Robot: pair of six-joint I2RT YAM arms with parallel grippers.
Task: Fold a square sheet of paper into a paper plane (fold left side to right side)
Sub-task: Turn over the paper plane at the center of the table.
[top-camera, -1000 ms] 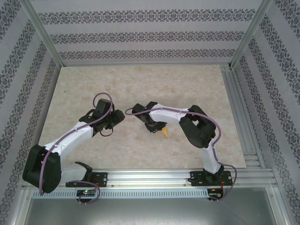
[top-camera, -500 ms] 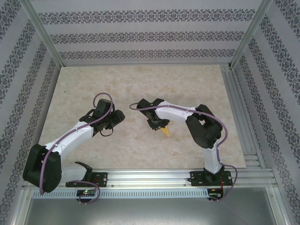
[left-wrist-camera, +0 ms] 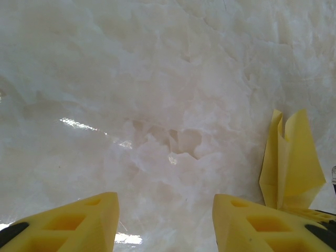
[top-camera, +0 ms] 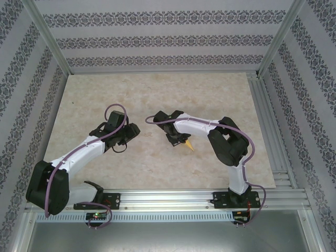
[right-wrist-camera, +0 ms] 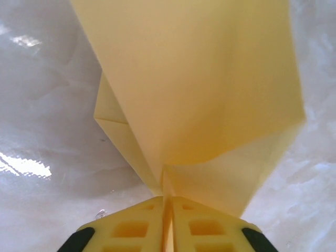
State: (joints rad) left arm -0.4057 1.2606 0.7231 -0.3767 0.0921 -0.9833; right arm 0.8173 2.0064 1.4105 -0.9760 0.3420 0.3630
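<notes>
The yellow-orange paper plane (right-wrist-camera: 210, 89) spreads its folded wings up and away from my right gripper (right-wrist-camera: 168, 202), which is shut on its centre crease. From above, a pointed tip of the plane (top-camera: 188, 145) pokes out beside the right gripper (top-camera: 180, 140) near the table's middle. My left gripper (left-wrist-camera: 165, 207) hovers open over bare marble with nothing between its fingers. The plane (left-wrist-camera: 291, 160) stands just to the right of its right finger (left-wrist-camera: 262, 223). In the top view the left gripper (top-camera: 131, 131) sits a short way left of the right one.
The table (top-camera: 157, 89) is a pale marble-patterned board. Metal rails (top-camera: 268, 131) run along its right side and near edge (top-camera: 173, 198). Patterned walls enclose the back and both sides. The far half of the board is open room.
My right gripper has closed onto the plane's crease and shifted slightly right and away. The visible paper tip moved up with it. The left arm stayed still.
</notes>
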